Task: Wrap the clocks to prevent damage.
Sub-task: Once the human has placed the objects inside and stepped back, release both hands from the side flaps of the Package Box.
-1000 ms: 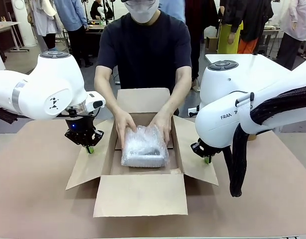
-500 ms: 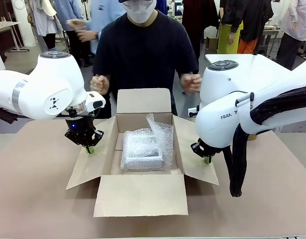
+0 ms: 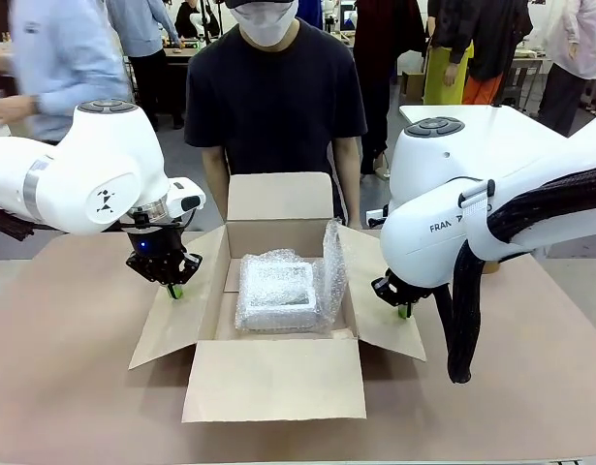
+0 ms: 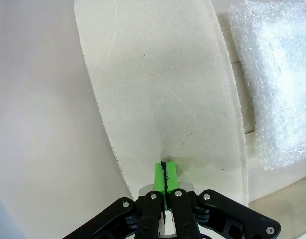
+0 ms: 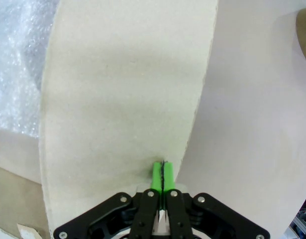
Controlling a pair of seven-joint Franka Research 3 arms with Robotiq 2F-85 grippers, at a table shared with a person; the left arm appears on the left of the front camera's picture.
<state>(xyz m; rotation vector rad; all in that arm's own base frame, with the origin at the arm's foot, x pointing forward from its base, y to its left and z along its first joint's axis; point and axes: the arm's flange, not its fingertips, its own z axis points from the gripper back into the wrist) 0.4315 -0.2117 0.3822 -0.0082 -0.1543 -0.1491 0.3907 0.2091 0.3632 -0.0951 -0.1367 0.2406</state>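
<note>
1. Here, an open cardboard box [image 3: 273, 383] sits in the middle of the desk [image 3: 75, 387] with all four flaps folded outward; the far flap stands upright, and the near flap lies flat towards the camera.
2. Inside the box lies the bubble-wrapped bundle [image 3: 276, 293], squarish and pale, resting on the box floor near the middle; what it holds cannot be made out through the wrap.
3. A loose tail of wrap [image 3: 330, 260] stands up along the bundle's right side, leaning towards the right wall of the box.
4. The left gripper [image 3: 174, 289] points down at the left flap [image 3: 176, 325]; its jaws are together, green pads pressed flat against each other with nothing between them; in the left wrist view the gripper [image 4: 166, 172] touches the flap [image 4: 162, 89] with its tips near the outer edge, and the bundle [image 4: 279, 84] shows beyond the flap.
5. The right gripper [image 3: 405, 310] points down at the right flap [image 3: 380, 291]; its jaws are likewise together and empty; in the right wrist view the gripper [image 5: 162, 172] rests its tips on the flap [image 5: 128, 84] close to the outer edge, with the bundle [image 5: 16, 64] off to one side.
6. A person [image 3: 275, 97] in a dark T-shirt stands at the far side of the desk just behind the box, arms hanging straight down, hands hidden behind the upright flap.
</note>
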